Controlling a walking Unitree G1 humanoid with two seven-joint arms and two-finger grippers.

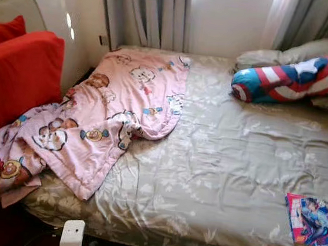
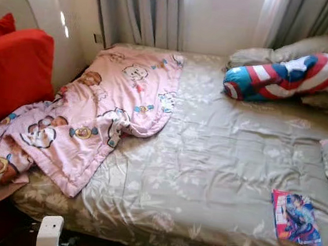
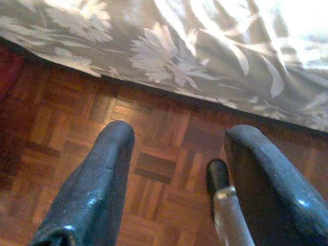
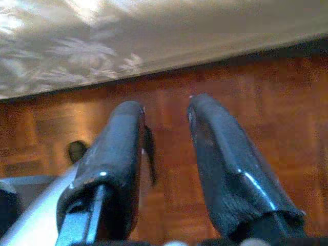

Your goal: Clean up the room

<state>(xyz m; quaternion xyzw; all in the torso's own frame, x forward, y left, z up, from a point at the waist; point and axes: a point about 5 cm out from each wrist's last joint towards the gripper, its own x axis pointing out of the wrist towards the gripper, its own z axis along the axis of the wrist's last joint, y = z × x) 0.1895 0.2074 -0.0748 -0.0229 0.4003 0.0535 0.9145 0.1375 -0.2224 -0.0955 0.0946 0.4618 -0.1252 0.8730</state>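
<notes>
A bed [image 1: 218, 163] with a grey-green flowered cover stands before me. A pink cartoon-print blanket [image 1: 107, 112] lies crumpled over its left side and spills off the edge. A red, white and blue striped bolster [image 1: 296, 77] rests near the pillows [image 1: 310, 53] at the far right. A colourful magazine [image 1: 310, 221] lies flat on the bed's near right corner. My left gripper [image 3: 177, 141] hangs open over the parquet floor [image 3: 154, 154] beside the bed's edge. My right gripper [image 4: 166, 115] also hangs open above the floor, nothing between its fingers.
A red sofa cushion [image 1: 14, 79] stands at the left, against the bed. Curtains [image 1: 151, 14] and a white wall are behind the bed. Two white robot parts [image 1: 72, 236] show at the bottom edge.
</notes>
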